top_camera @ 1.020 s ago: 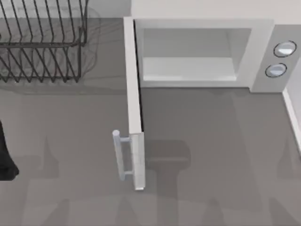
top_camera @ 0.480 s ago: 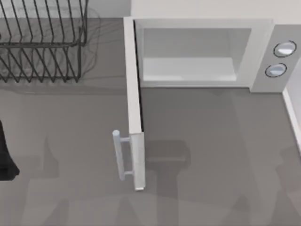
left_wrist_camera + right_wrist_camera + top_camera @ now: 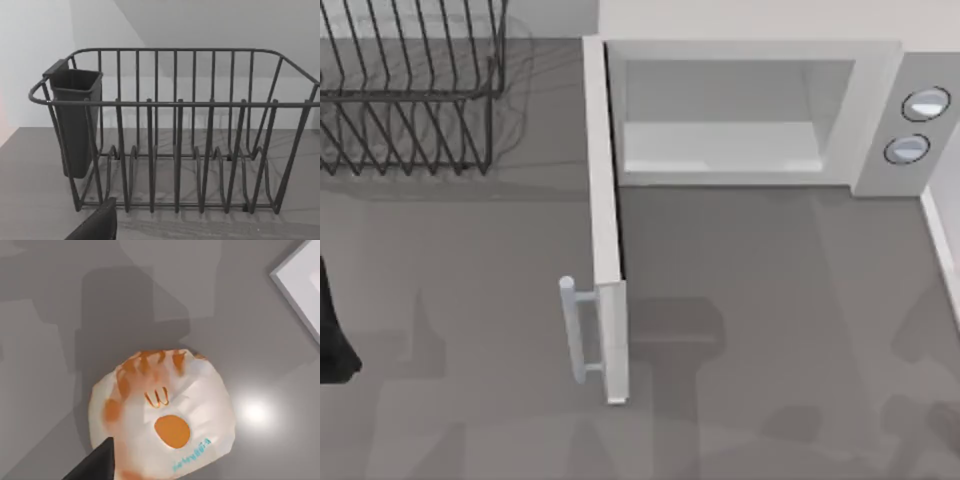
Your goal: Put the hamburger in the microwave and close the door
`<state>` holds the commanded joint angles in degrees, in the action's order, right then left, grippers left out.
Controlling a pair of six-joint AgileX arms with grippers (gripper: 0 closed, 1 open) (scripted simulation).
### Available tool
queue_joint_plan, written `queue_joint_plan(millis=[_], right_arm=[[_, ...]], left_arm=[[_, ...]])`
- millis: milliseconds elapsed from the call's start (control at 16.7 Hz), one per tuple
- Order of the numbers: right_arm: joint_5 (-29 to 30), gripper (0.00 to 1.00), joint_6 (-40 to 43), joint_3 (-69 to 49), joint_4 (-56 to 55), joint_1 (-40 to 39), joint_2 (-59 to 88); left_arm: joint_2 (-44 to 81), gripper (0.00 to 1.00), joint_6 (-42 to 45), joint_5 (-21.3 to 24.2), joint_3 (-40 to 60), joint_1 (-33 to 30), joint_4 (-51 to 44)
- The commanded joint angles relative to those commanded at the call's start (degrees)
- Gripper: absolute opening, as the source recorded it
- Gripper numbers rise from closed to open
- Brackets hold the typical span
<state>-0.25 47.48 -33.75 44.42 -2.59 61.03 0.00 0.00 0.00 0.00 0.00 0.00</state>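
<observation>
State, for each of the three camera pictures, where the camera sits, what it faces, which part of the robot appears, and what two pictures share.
Top view: above the table, looking down on the open microwave, its door and the wire rack; a dark piece of the left arm at the left edge.
Left wrist view: faces the wire rack; one dark finger shows.
Right wrist view: looks down on the hamburger; one dark finger shows.
Shared: top and left wrist views both show the rack.

My left arm (image 3: 332, 335): dark mass parked at the table's left edge, low. One dark left finger (image 3: 97, 225) and one dark right finger (image 3: 95, 465) each poke into their wrist views.
</observation>
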Motion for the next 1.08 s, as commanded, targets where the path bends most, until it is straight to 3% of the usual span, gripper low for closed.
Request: queue_joint_plan(millis=[360, 780, 1080], right_arm=[[0.18, 1.0, 12.6, -9.45, 11.21, -0.63, 15.64], [0.19, 1.0, 13.39, -9.82, 11.62, -0.45, 16.45], [0.19, 1.0, 13.3, -5.29, 2.52, -0.68, 21.13]], left_arm=[[0.0, 1.0, 0.0, 0.0, 0.0, 0.0, 0.0], [0.0, 1.0, 0.0, 0.0, 0.0, 0.0, 0.0], [0.0, 1.0, 0.0, 0.0, 0.0, 0.0, 0.0]])
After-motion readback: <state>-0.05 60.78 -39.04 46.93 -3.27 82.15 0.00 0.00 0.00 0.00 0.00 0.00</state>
